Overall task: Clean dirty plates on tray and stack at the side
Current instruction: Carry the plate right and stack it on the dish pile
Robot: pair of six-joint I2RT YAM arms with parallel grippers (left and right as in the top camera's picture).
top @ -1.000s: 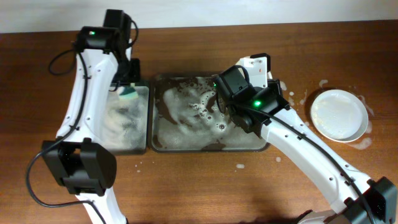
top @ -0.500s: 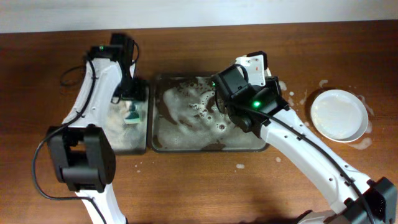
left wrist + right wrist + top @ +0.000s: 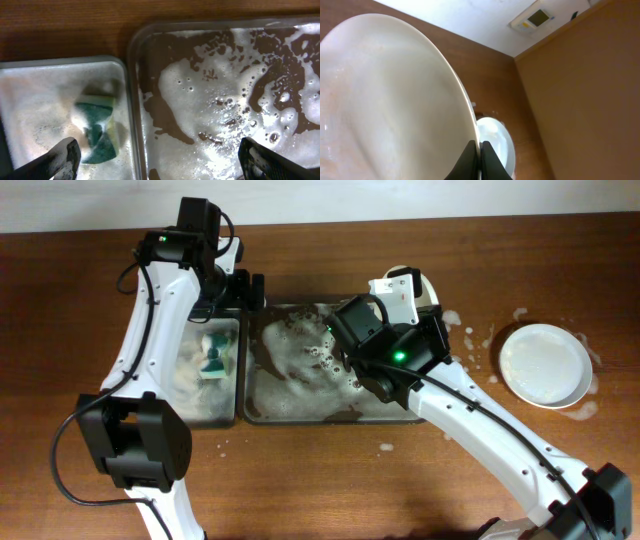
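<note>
Plate (image 3: 385, 100), white and glossy, is pinched by its rim in the right gripper (image 3: 479, 152), whose two fingers are closed tight on the edge. From the overhead view this plate is tilted up above the far right corner of the large tray (image 3: 340, 418), mostly hidden behind the arm. The large tray sits in the middle of the brown wooden worktop (image 3: 300, 480) and is full of white foam (image 3: 200, 115) over dark water. A second plate (image 3: 545, 365), white and lying flat, rests on the worktop well to the right of the large tray, with wet suds around it. The left gripper (image 3: 160, 157) hangs with its fingers spread wide and has hold of nothing. Below it, a green and yellow sponge (image 3: 97, 132) lies in a small tray (image 3: 60, 61) of suds, which sits just beside the large tray on its left.
</note>
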